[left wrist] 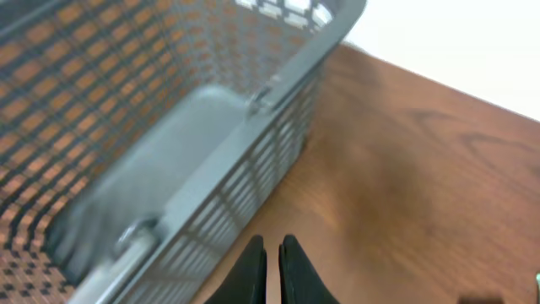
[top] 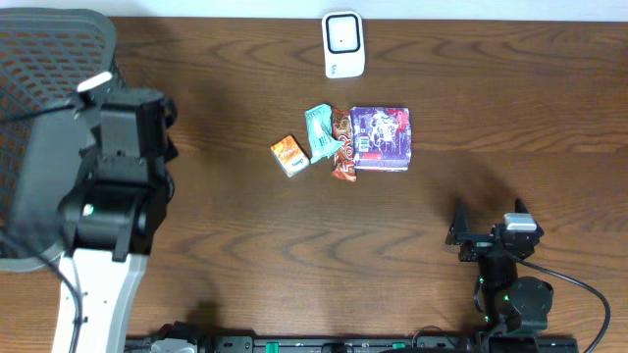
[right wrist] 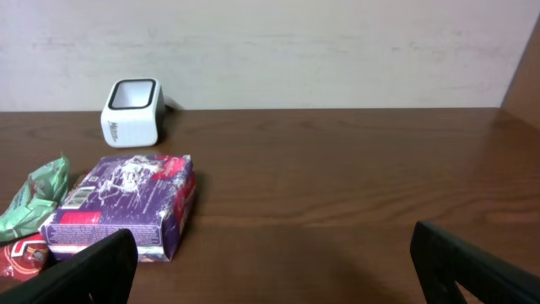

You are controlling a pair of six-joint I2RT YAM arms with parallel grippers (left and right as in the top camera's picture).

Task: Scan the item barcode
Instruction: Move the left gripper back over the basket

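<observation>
Overhead: the purple box (top: 381, 138) is laid flat mid-bench (top: 245, 245), nearly square, with its barcode edge turned to the snack packets (top: 329, 142); the scanner (top: 343, 44) is set beyond.
Left wrist: the left claw (left wrist: 272, 245) is pressed closed with nothing gripped, beside the basket (left wrist: 278, 143).
Right wrist: the right claw (right wrist: 274, 241) is spread wide; the box's long axis is pointed toward the scanner.

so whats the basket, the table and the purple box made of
The basket looks like moulded grey plastic, matt, going by its even lattice. The table is wood or wood-look laminate: brown grain, slight sheen. The purple box is probably printed cardboard, with crisp folded edges.
</observation>
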